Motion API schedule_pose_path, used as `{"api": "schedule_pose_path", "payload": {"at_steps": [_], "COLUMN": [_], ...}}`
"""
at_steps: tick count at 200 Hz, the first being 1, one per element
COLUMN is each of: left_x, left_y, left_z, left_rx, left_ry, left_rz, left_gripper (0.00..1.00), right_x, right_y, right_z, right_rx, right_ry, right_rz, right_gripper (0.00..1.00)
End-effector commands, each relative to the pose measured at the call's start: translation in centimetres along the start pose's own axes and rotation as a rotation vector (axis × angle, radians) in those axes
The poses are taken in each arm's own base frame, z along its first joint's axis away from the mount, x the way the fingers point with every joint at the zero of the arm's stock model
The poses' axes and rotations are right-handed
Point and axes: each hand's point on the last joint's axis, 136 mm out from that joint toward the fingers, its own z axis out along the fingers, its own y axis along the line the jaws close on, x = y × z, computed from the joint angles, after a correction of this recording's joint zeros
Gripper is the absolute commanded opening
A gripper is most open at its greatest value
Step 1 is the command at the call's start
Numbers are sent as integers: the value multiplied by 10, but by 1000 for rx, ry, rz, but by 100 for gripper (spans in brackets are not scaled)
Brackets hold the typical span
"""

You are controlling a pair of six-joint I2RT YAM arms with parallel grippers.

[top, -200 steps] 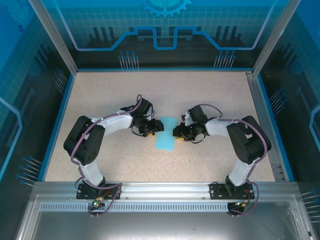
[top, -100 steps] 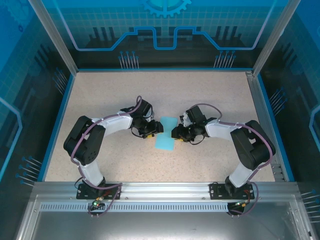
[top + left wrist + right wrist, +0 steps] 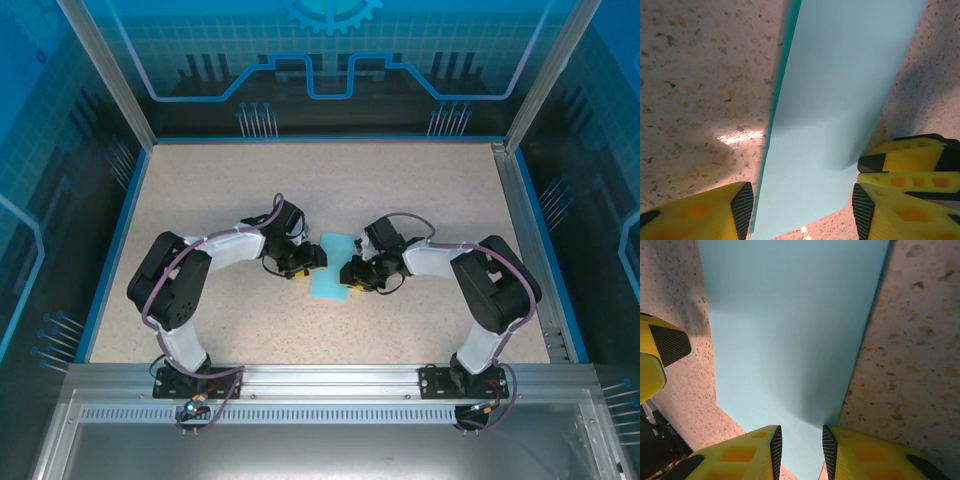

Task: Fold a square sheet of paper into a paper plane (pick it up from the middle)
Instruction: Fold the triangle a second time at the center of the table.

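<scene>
The paper lies flat at mid-frame in the top view, a strip whose long axis runs up and down the frame. Our left gripper meets it from the left, fingers wide apart and straddling its width. The right gripper comes from the right, equally near, with fingers narrowly apart over the strip's edge and clamping nothing.

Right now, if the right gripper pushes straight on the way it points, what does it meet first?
The paper: the right gripper sits at its edge, pointing across it. Whether it would slide over or catch the sheet is unclear. Beyond it is the left gripper.
</scene>
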Motion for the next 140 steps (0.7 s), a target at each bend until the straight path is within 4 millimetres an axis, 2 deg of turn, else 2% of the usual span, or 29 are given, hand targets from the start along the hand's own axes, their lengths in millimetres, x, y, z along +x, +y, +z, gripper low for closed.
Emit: {"api": "schedule_pose_path", "payload": {"at_steps": [1,77,140], "left_x": [13,32,39], "left_y": [3,9,13], "left_z": [5,10,21], "left_rx": [8,16,30], "left_ry": [54,119,136], "left_rz": [-9,-19,-29], "left_gripper": [59,58,58], "right_x": [15,17,18], "right_y": [-22,-26,-29], "right_z": [5,8,10], "right_rx": [87,87,89], "right_ry": [37,40,40], "right_rz": [30,37,41], "right_gripper": [32,32,32]}}
